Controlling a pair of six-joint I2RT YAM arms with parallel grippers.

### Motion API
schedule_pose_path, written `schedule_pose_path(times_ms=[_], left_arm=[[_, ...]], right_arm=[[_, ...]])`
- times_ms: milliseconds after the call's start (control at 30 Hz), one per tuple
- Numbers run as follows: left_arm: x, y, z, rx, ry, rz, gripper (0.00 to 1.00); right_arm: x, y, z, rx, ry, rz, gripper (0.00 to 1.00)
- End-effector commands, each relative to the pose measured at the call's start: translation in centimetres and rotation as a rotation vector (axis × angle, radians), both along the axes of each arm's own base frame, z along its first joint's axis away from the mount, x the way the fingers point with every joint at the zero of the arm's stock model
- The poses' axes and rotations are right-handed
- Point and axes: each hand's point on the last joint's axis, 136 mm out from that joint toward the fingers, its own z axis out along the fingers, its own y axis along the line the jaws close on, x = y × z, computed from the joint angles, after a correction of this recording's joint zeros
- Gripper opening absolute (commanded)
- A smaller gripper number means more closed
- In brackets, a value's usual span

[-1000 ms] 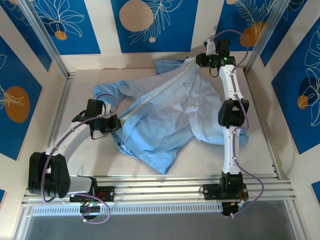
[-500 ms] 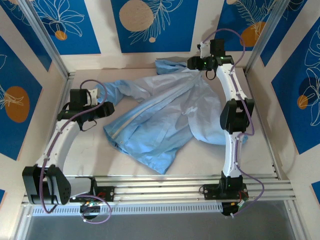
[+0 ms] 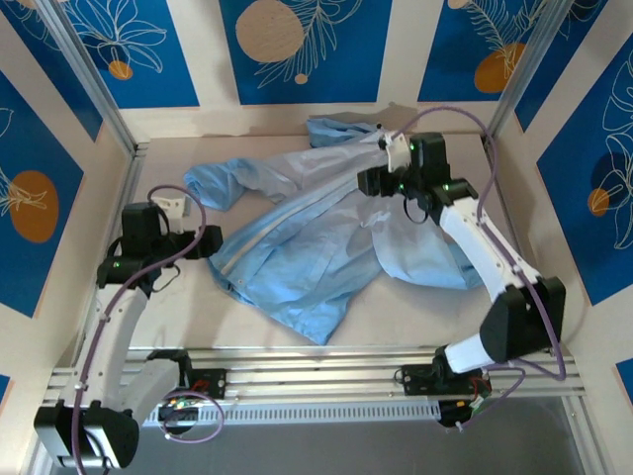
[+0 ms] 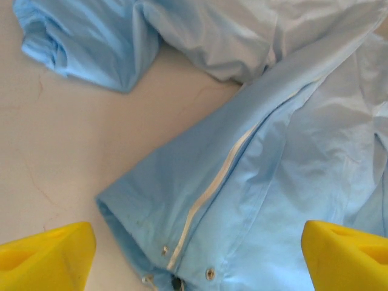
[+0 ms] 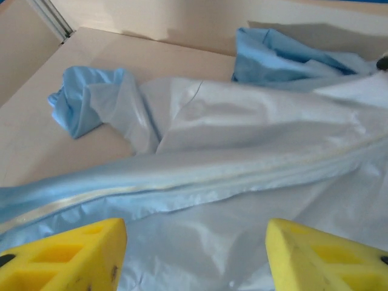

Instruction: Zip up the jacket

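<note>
Our left tool [image 3: 203, 241] hangs near the left edge of the tabletop [image 3: 188, 319]. Its yellow fingers [image 4: 48, 260] are spread wide with nothing between them, well above the hem corner of the jacket [image 3: 326, 237]. The jacket lies spread from the middle of the tabletop toward its far right corner, with one sleeve [image 3: 213, 183] bunched toward the far left. The zipper [image 4: 212, 182] runs as one pale, closed-looking line from the hem up toward the collar, and the front panels look joined wherever we can see them. We cannot make out the slider. Our right tool [image 3: 368, 182] hovers over the collar end near the far edge, its fingers [image 5: 66, 254] likewise parted and empty. We judge the zipping done or nearly so, with at most the last stretch by the collar left.
</note>
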Motion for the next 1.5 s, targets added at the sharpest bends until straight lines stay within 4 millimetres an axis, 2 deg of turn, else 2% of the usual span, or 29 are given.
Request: schedule_pose_path(times_ms=[0, 133, 167, 200, 333, 367, 500, 600, 667, 767, 900, 1000, 1133, 1200, 1467], left_arm=[[-0.6, 0.0, -0.8, 0.015, -0.048, -0.026, 1.0], [-1.0, -0.3, -2.3, 0.02, -0.077, -0.055, 1.0], [-0.9, -0.2, -2.6, 0.022, -0.084, -0.047, 1.0], [-0.8, -0.1, -2.9, 0.022, -0.094, -0.044, 1.0], [0.2, 0.4, -2.9, 0.046, -0.191, -0.014, 1.0], [0.6, 0.9, -2.8, 0.062, -0.223, 0.01, 1.0], [1.9, 3.4, -3.0, 0.153, -0.312, 0.135, 1.0], [2.8, 5.6, -3.9, 0.194, -0.354, 0.259, 1.0], [3.5, 6.1, -4.6, 0.209, -0.352, 0.284, 1.0], [4.7, 6.0, -6.2, 0.231, -0.33, 0.265, 1.0], [5.8, 6.3, -7.5, 0.233, -0.391, 0.289, 1.0], [6.6, 6.4, -8.0, 0.226, -0.449, 0.304, 1.0], [8.1, 5.0, -8.6, 0.204, -0.487, 0.223, 1.0], [8.8, 5.0, -8.4, 0.228, -0.497, 0.211, 1.0], [9.6, 5.0, -10.0, 0.234, -0.496, 0.208, 1.0]], right_arm=[[-1.9, -0.9, -0.6, -0.006, -0.073, -0.052, 0.64], [-4.4, -3.2, -2.9, -0.034, -0.111, -0.139, 0.7], [-4.8, -4.1, -3.4, -0.04, -0.122, -0.179, 0.8], [-5.1, -5.2, -3.9, -0.042, -0.125, -0.227, 0.86], [-5.8, -9.1, -5.3, 0.006, -0.087, -0.395, 0.94], [-6.0, -9.9, -5.8, 0.023, -0.08, -0.425, 0.99], [-6.5, -12.6, -8.0, 0.036, -0.13, -0.537, 0.99], [-6.9, -14.3, -9.2, 0.057, -0.185, -0.604, 0.99], [-6.9, -15.1, -10.0, 0.07, -0.192, -0.631, 0.99], [-6.5, -15.8, -10.6, 0.042, -0.22, -0.629, 0.99], [-5.8, -16.2, -11.3, 0.024, -0.281, -0.624, 0.99], [-5.1, -16.3, -11.3, 0.056, -0.325, -0.618, 0.99], [-3.6, -15.6, -12.0, 0.041, -0.338, -0.553, 0.99], [-3.0, -15.6, -12.4, 0.031, -0.342, -0.54, 0.99], [-2.5, -16.1, -14.6, 0.038, -0.328, -0.569, 0.99]])
